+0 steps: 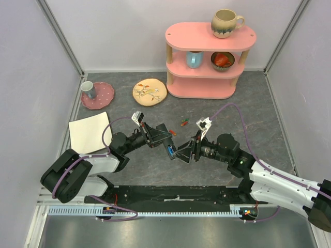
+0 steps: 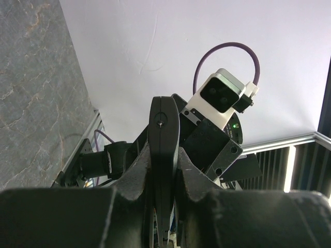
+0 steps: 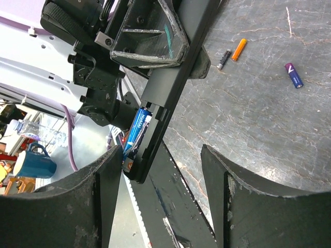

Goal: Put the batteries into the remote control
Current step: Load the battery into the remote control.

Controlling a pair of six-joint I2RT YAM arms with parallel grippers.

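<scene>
While the remote control [image 1: 166, 146] is kept clear of the table [image 1: 258, 111] at the centre of the scene, it is clamped in the narrow-set jaws of the left gripper [image 1: 158, 136]. Its open battery bay is turned toward the right gripper [image 1: 186, 153], whose jaws are spread wide and carry nothing. The bar is judged to be presented this way so that the bay can be reached from the opposite side.

Most clearly in the right wrist view is the bay laid open. A blue cell [image 3: 136, 132] is shown lying in it, toward the seven o'clock end of the remote; whether it is fully seated cannot be told from this angle. In that view loose batteries are also seen on the table between one and two o'clock: an orange cell [image 3: 238, 49], a dark cell [image 3: 223, 59] just beside it, and a purple cell [image 3: 294, 75] apart to the right.

From overhead, a small red-and-green cluster [image 1: 184, 122] is made out at twelve o'clock of the grippers, and a separate cell nearer the left gripper.

In the left wrist view the remote is given edge-on between both fingers [image 2: 129, 181], and the bay is hidden.
</scene>
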